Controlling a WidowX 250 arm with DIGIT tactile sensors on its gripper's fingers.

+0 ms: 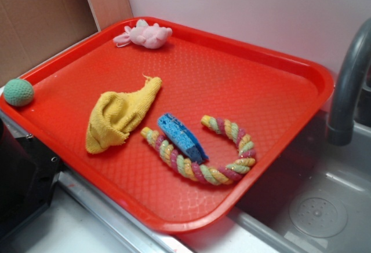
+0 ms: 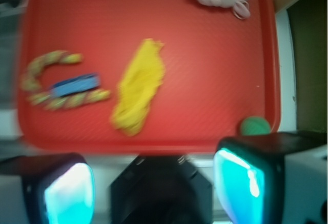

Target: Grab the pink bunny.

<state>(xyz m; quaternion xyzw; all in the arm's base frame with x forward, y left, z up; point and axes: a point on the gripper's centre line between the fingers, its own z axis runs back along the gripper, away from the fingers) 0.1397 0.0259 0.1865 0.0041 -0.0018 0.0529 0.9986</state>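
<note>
Pink bunny (image 1: 145, 35) lies on its side at the far edge of the red tray (image 1: 272, 91), close against the rim, well apart from everything else. Judged soft, light and easily squashed; it should give under the fingers without slipping. Best hold appears to be across the plump body, not the thin ears or limbs, which would likely pull free.

Gripper (image 2: 154, 185) shows mostly in the wrist view, hanging above the tray's near edge with its fingers spread wide and nothing between them. It looks across the tray's width, the bunny at the opposite end.

Also on the tray: yellow cloth (image 1: 120, 114) at centre, blue sponge (image 1: 182, 136) resting on a rope toy (image 1: 204, 154), green ball (image 1: 18, 92) on the left rim.
</note>
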